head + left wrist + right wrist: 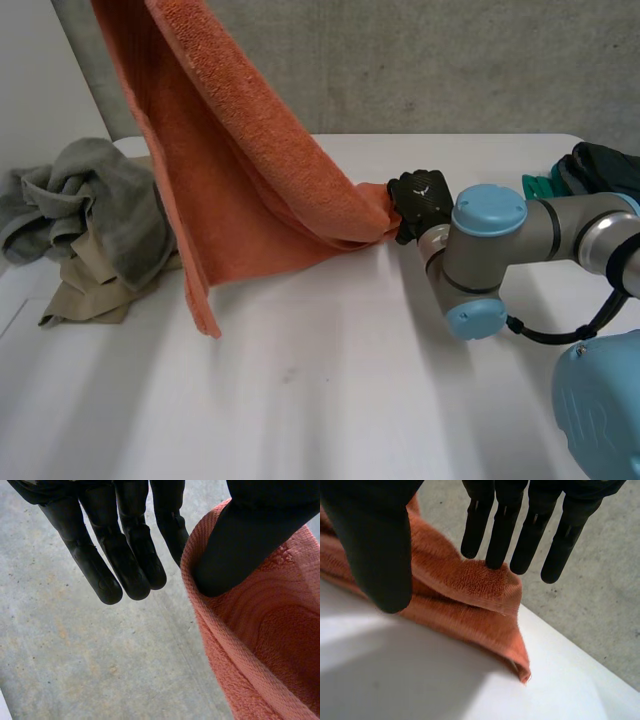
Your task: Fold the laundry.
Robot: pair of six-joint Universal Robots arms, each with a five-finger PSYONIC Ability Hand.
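Black fingers (500,535) of the right hand (420,203) reach out straight, their tips on a ridge of the orange towel (250,180). The thumb (370,545) stands open on the other side. The hand is open at the towel's bunched lower end, just short of a corner that lies on the white table (330,400).

The left hand (125,545) is straight-fingered too. Its thumb (240,545) presses the towel's hemmed edge against the nearest finger, and the other fingers stand free of the cloth.

The left grip looks thin to me. The likeliest failure is the thick terry sliding out of the left pinch under the weight of the hanging part, which would drop the whole sheet in a heap. The right hand has no grip on its own end yet. The free corner at the lower left of the head view could also drag into the laundry pile as the towel comes down.

The towel is heavy, looped-pile terry. It runs from the top left of the head view down in a sagging swag to the right hand at centre right, doubled along its length. At the far left a crumpled grey towel (100,200) lies on a beige cloth (85,290).
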